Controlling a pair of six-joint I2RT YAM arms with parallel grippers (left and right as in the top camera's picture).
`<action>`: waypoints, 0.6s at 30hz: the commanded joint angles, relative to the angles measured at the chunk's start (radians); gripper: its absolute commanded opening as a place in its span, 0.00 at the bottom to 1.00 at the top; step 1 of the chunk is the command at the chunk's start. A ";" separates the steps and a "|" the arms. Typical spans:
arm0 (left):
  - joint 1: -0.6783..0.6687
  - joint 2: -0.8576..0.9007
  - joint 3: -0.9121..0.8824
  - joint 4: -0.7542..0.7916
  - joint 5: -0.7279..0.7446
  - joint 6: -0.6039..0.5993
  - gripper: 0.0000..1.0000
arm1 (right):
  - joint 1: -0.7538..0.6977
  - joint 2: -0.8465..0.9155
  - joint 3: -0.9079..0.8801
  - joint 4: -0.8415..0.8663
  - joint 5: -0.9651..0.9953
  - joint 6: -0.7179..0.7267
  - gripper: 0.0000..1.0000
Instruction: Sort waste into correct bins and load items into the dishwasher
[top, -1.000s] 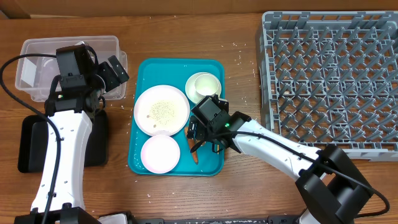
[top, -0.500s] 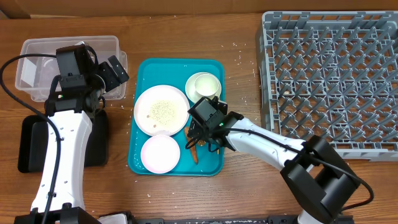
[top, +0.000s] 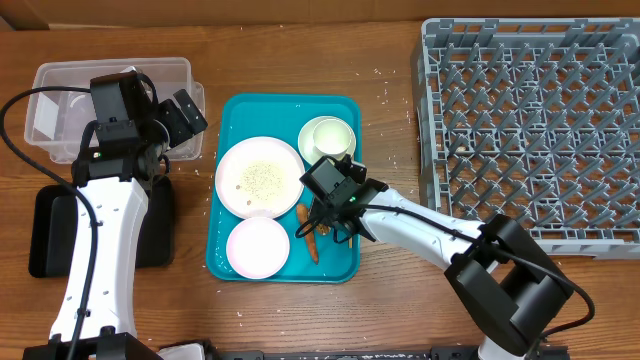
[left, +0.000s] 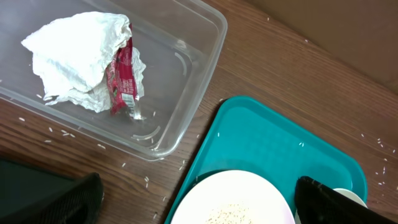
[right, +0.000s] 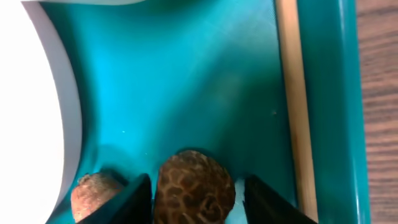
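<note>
Fingers of my right gripper (top: 320, 226) are hovering spread over the teal plastic tray (top: 240, 110). Left wrist: my left gripper (left: 199, 199) is idling open near the clear plastic bin (left: 205, 37). Right wrist: the mottled brown rounded food scrap (right: 194, 183) is lying on the tray between the fingers (right: 138, 199); judging it light, firm and slick, I am targeting its widest middle.

Left tool (left: 199, 202) gapes wide; right tool (right: 198, 182) points down, jaws apart.

Brown, mottled food scrap (right: 194, 186) lies on the teal tray (right: 205, 74).
</note>
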 joint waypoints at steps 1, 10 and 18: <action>-0.002 0.003 0.019 0.001 0.010 -0.007 1.00 | 0.028 0.021 0.035 -0.008 0.004 0.004 0.46; -0.002 0.003 0.019 0.001 0.010 -0.007 1.00 | 0.027 0.021 0.114 -0.142 0.027 0.009 0.38; -0.002 0.003 0.019 0.001 0.010 -0.007 1.00 | 0.000 0.021 0.114 -0.170 0.018 0.007 0.33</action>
